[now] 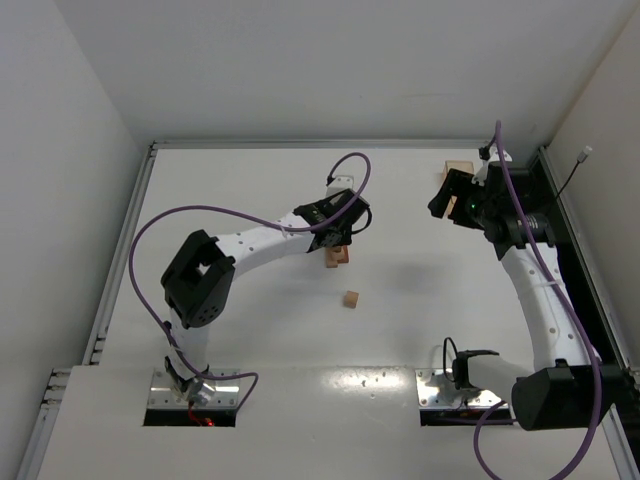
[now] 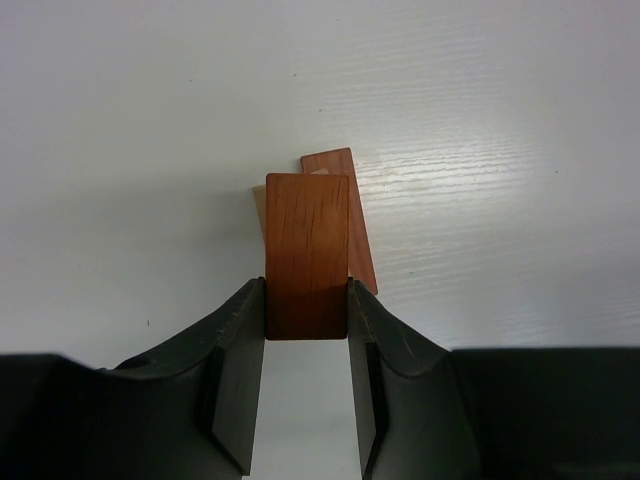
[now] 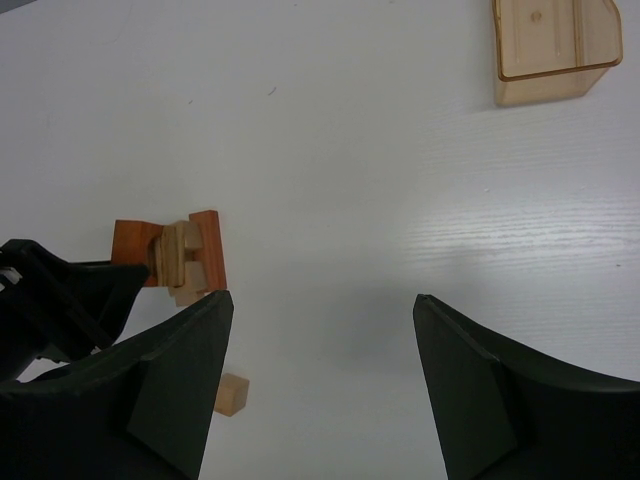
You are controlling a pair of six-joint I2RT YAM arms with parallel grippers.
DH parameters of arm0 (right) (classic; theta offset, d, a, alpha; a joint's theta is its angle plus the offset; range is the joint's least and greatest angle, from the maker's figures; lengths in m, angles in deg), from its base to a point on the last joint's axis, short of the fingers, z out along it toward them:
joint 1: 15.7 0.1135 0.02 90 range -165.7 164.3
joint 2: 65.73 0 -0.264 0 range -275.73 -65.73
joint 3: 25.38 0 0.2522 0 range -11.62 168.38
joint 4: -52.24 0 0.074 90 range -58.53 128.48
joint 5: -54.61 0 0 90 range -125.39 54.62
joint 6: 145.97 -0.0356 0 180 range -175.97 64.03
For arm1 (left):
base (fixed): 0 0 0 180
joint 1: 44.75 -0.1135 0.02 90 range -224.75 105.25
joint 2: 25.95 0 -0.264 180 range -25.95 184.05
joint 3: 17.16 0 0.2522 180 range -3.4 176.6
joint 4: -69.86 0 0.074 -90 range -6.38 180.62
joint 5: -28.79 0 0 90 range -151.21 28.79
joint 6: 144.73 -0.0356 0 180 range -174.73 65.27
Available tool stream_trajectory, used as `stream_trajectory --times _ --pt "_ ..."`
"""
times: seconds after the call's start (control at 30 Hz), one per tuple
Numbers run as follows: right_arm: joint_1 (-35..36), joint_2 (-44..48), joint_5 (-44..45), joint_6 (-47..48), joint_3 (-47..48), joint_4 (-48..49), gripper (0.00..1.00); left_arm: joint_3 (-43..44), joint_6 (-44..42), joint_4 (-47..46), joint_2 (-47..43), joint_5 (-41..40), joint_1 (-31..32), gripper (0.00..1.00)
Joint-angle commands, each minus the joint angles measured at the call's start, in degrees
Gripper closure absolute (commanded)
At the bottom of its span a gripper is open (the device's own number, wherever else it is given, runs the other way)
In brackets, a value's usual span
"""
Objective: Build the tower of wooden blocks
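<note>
From above, the left gripper (image 1: pixel 340 230) sits near the centre of the white table (image 1: pixel 250 330), directly over a small pile of wood blocks (image 1: pixel 337 257). Whether its jaws are open cannot be told from here. A lone tan cube (image 1: pixel 350 299) lies apart from the pile, at its 5 o'clock. The right gripper (image 1: pixel 447 195) hangs well away at the pile's 2 o'clock. Beyond it, at its 12 o'clock, part of a translucent tan tray (image 1: pixel 457 167) shows.

At the left wrist, the left gripper (image 2: pixel 306 297) is clamped on a reddish-brown block (image 2: pixel 307 250), one finger pressed to each long side. Behind the block, from 12 to 4 o'clock, a second reddish-brown bar (image 2: pixel 362 245) lies slanted. I cannot tell if the two touch.

At the right wrist, the right gripper (image 3: pixel 322 300) is spread wide with only bare table between its fingers. The pile (image 3: pixel 185 255), tan pieces between reddish-brown ones, lies at 9 o'clock in the view, with the black left gripper (image 3: pixel 60 300) against its left side. The cube (image 3: pixel 233 393) sits at the pile's 5 o'clock, and the tray (image 3: pixel 550 50) at 1 o'clock in the view.
</note>
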Motion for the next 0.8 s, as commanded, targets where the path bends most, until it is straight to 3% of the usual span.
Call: stream_trajectory --times 0.0,0.23,0.47,0.63,0.77 --pt "0.3 0.0 -0.4 -0.8 -0.2 2.1 0.30 -0.3 0.9 -1.2 -3.3 0.4 0.7 1.00" --pt "0.3 0.0 -0.4 -0.8 -0.2 2.1 0.30 -0.3 0.9 -1.2 -2.7 0.9 0.7 0.97" --pt "0.3 0.0 -0.4 -0.8 -0.2 2.6 0.30 0.8 1.5 -1.2 -2.2 0.9 0.7 1.00" --pt "0.3 -0.6 -0.4 -0.8 -0.2 2.6 0.30 0.8 1.5 -1.2 -1.6 1.4 0.7 0.87" --pt "0.3 -0.6 -0.4 -0.8 -0.2 2.6 0.30 1.3 2.0 -0.7 -1.1 1.4 0.7 0.84"
